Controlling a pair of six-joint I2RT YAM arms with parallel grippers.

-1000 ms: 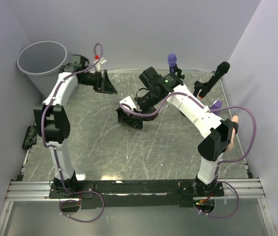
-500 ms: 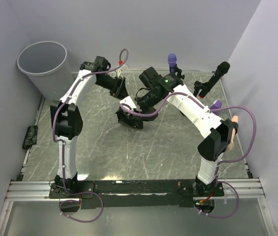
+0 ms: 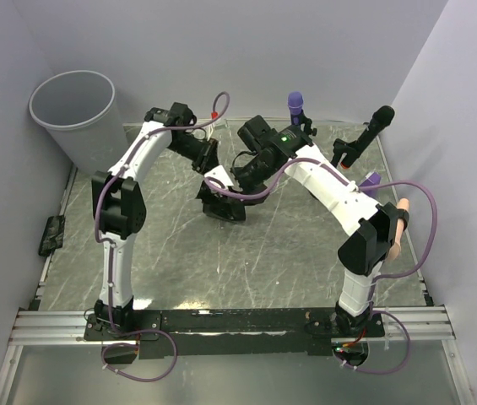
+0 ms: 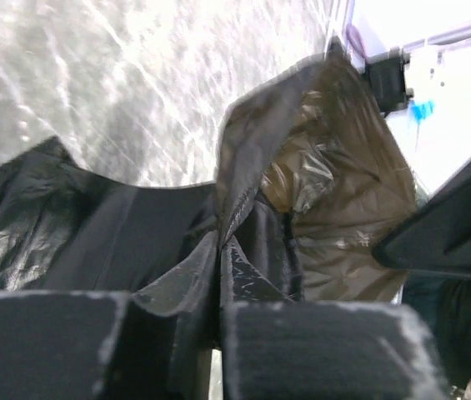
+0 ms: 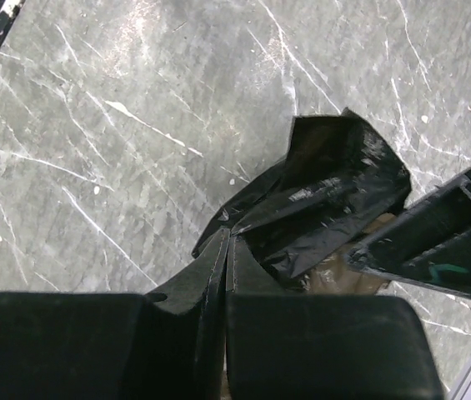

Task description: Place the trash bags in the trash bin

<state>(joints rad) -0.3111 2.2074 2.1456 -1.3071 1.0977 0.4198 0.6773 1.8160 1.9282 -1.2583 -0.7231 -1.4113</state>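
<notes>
STEP: two-arm bag [image 5: 327, 192] lift, mid-table | JAWS: left gripper [image 4: 218, 333] and right gripper [image 5: 225, 279] both pinched shut on bag film | bin [image 3: 73, 105]: far-left corner, well apart | ADVICE: raise together, avoid stretching film, clear rim before release.

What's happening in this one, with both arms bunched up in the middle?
Both arms reach to the middle of the table. The right gripper is shut on a crumpled black trash bag lying there, and the left gripper pinches the same bag's film too. The trash bin stands at the far left corner, apart from both grippers, and no bag shows inside it.
</notes>
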